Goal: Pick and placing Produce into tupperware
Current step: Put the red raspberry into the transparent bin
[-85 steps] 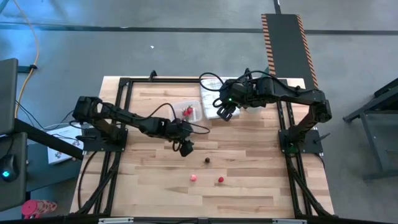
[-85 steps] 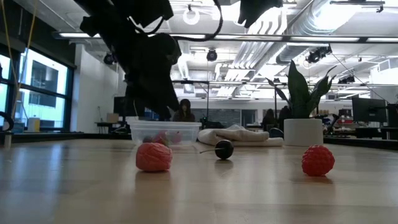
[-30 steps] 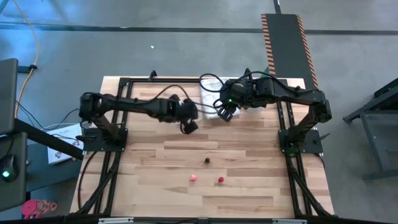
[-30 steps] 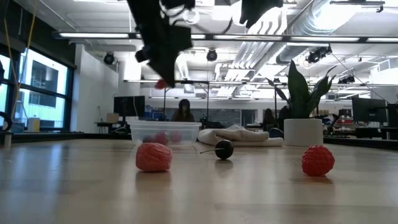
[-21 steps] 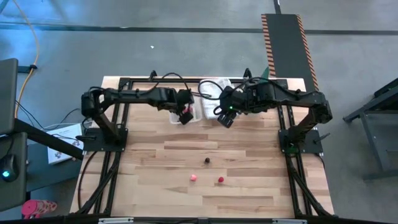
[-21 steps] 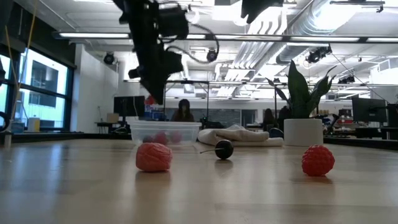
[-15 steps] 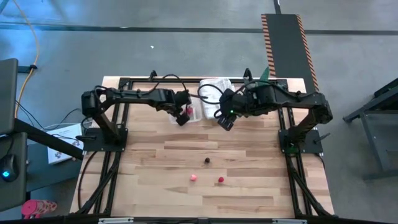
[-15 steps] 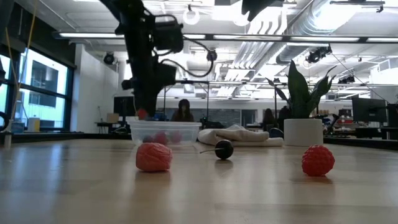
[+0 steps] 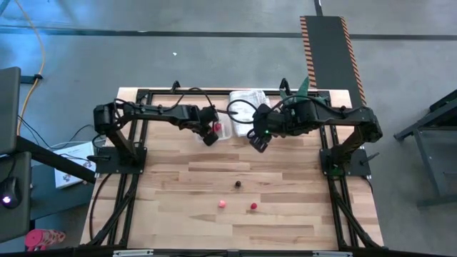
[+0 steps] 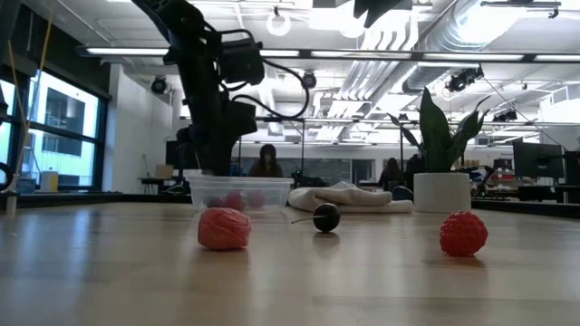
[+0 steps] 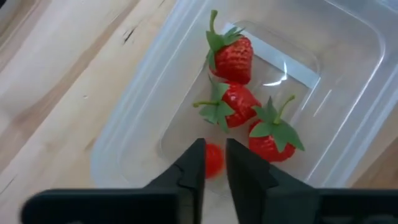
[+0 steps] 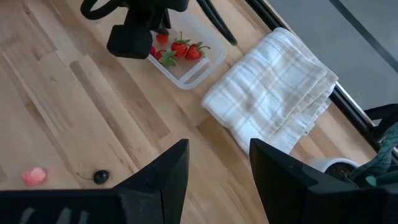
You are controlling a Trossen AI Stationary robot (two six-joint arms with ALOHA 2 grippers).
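Glossy clear plastic tub (image 11: 348, 74); matt pale wood table (image 9: 285, 214); woven cloth towel (image 12: 273, 93).

Lighting: bright, even, from overhead.

Ceiling strip lights (image 10: 381, 54) illuminate the room; the window (image 10: 54, 118) at the side adds daylight. The table (image 9: 285, 214) shows only soft, faint shadows. In the low view the arm appears as a dark backlit silhouette. White glare streaks the tupperware (image 11: 348, 99) floor. The left gripper (image 11: 214, 163) appears blurred close to the lens.
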